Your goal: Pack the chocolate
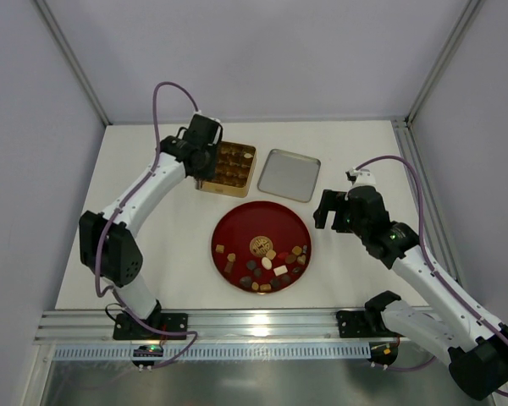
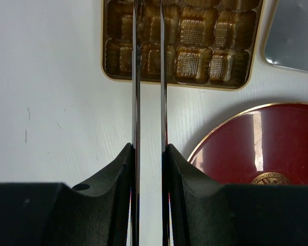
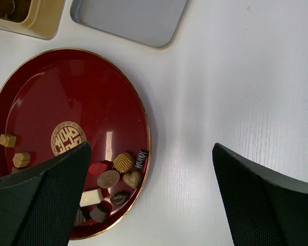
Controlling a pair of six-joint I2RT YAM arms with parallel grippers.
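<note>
The biggest risk is between the 2 arms: both work over the same stretch of table [image 1: 356,271], and if the right arm swings in over the plate [image 1: 237,222] while the left one comes back from the tin [image 1: 248,172], they could clash. The tin is light and sits loose, so the left gripper's [image 1: 199,179] blades could catch its near-left rim or a cell wall and shove or tip it. The lid [image 1: 289,174] lies inside-up just right of the tin, near the plate's far rim, where a passing link could knock it. The plate is glossy, so a poor pinch could send a piece skating. Most of the chocolate [image 1: 271,262] in plain view lies in the plate's near half, crowded and partly touching. Reaching for 1 piece may nudge its neighbours, and a round one could squirt out of thin blades. The cells that show in the left wrist view look empty.

The left arm reaches far forward, wrist bent down, its gripper pointing at the tin's near-left corner. Its 2 blades run parallel with a narrow slit between them. Their tips are cut off in the wrist view, so I cannot tell whether they pinch a piece. The right arm is folded back with its gripper [image 1: 328,211] right of the plate, above bare table, fingers spread wide and holding nothing.
</note>
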